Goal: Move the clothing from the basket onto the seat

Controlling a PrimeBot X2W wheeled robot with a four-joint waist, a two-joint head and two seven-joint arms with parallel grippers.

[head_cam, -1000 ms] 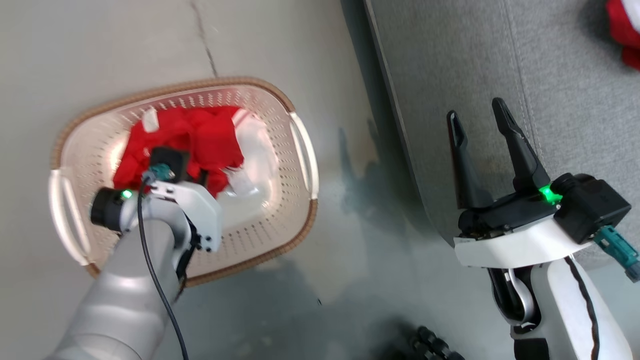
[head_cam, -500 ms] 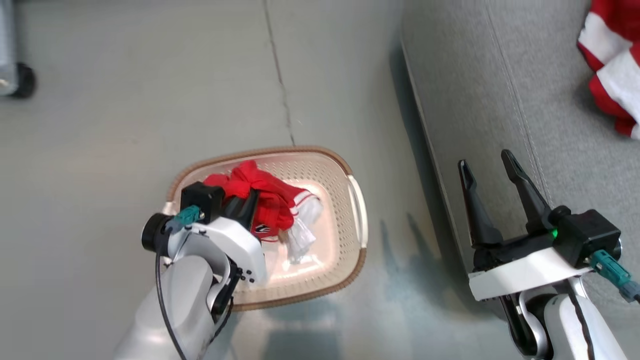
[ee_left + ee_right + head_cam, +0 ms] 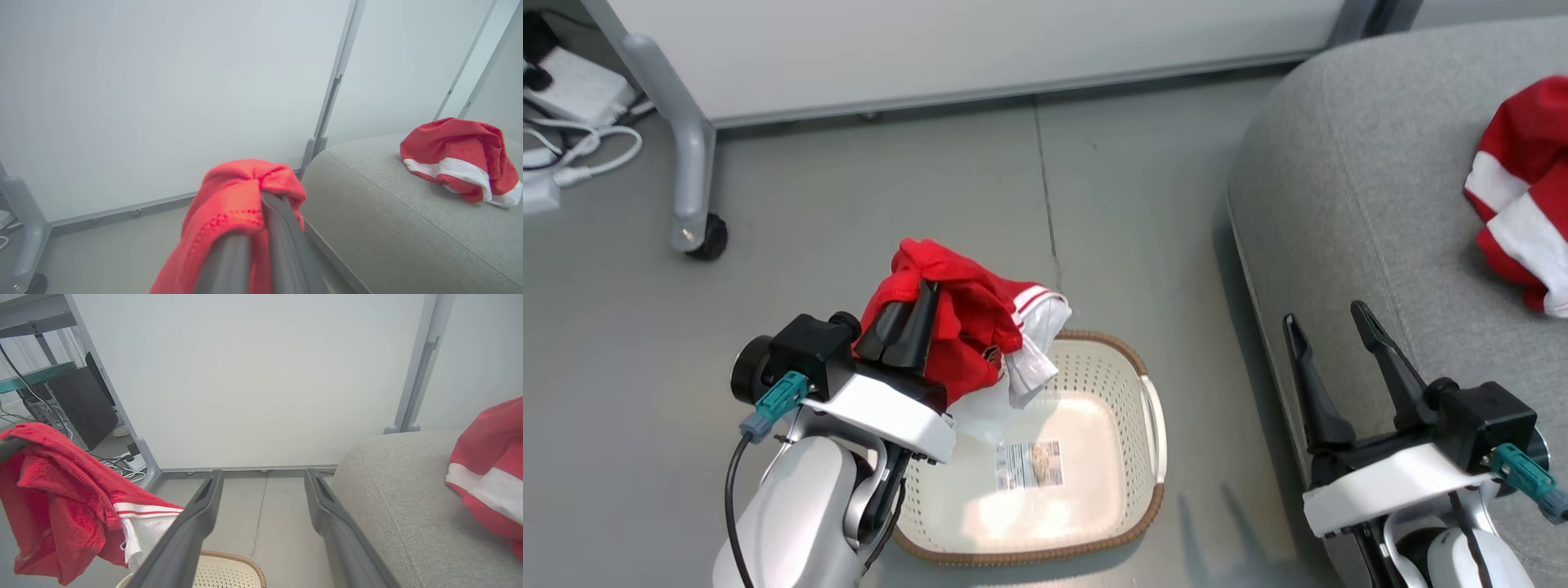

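Observation:
My left gripper (image 3: 913, 309) is shut on a bunched red garment with white stripes (image 3: 968, 331), held up above the white basket (image 3: 1147, 425). In the left wrist view the red cloth (image 3: 233, 200) wraps over my dark fingers (image 3: 282, 228). The basket stands on the floor, its barcode label (image 3: 1029, 465) bare on the bottom. Another red and white garment (image 3: 1523, 192) lies on the grey seat (image 3: 1347, 188) at the right. My right gripper (image 3: 1327, 327) is open with nothing in it, at the seat's near edge; the right wrist view shows its fingers (image 3: 192, 522) spread, the hanging garment (image 3: 61, 506) to their left.
A white wall panel runs along the back. A grey metal leg with a black caster (image 3: 707, 241) stands on the floor at the left, with white cables and a power strip (image 3: 572, 147) behind it. A dark computer case (image 3: 81, 404) sits under a shelf.
My left gripper has lifted the red garment out of the basket, leaving the basket's bottom bare. The head camera has tilted up, so the wall and the seat's far corner came into view.

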